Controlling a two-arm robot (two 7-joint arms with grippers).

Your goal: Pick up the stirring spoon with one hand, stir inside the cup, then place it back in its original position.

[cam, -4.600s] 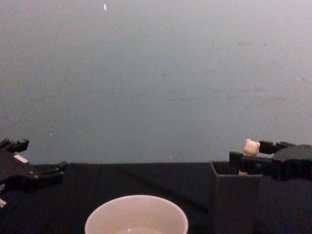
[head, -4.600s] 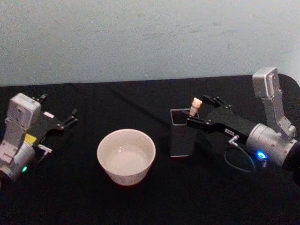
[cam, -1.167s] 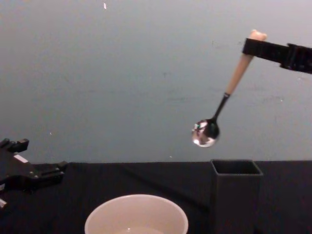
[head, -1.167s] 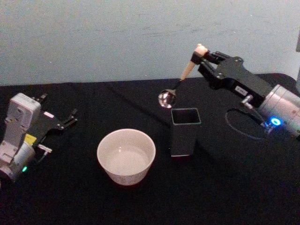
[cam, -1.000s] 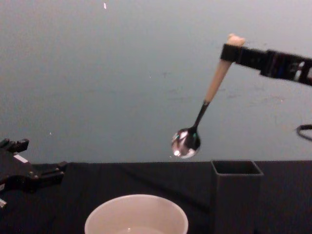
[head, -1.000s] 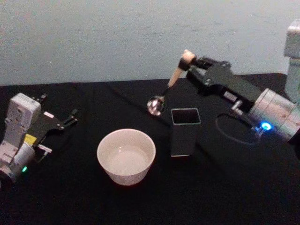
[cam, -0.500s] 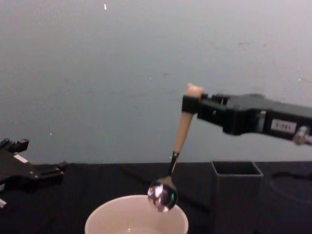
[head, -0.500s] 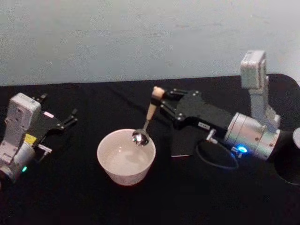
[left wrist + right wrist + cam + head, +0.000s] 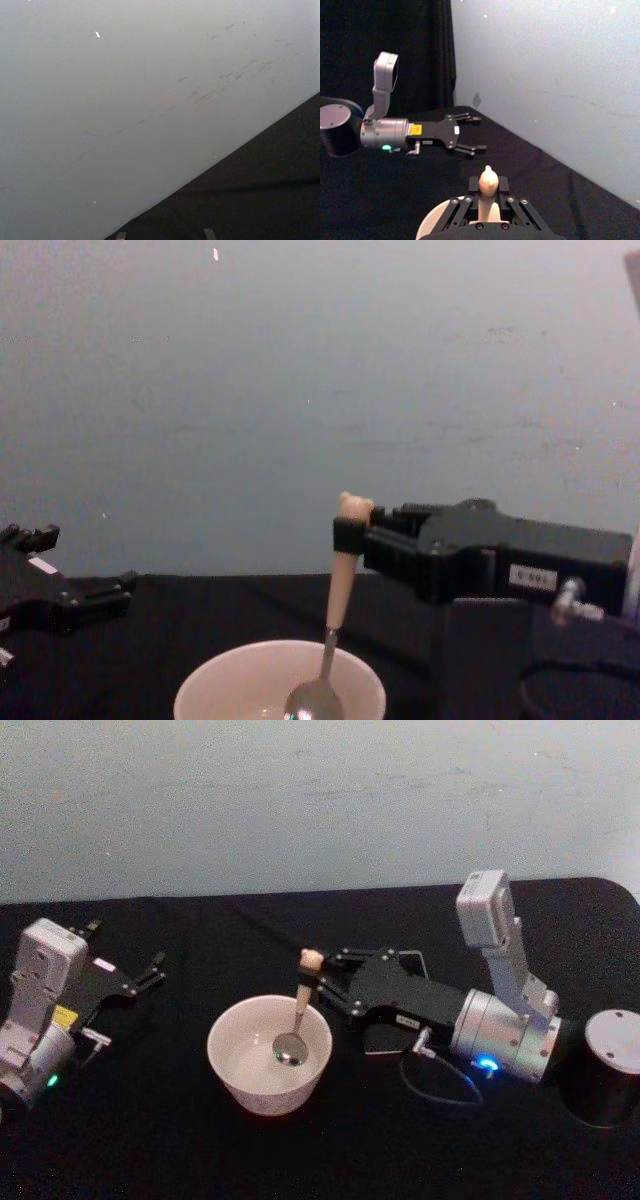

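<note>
Bear-topped stirring spoon (image 9: 299, 1005) stands tilted, its bowl inside cream cup (image 9: 262, 1093)

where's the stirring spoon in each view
Head view: stirring spoon at centre, bowl down inside the cup, held by the right gripper.
Chest view: lower centre, rising from the cup.
Right wrist view: bear-head tip at bottom centre, above the cup rim.
Left wrist view: faces wall and table.
Shared landmark: the cup, with the idle left gripper to its left.
</note>
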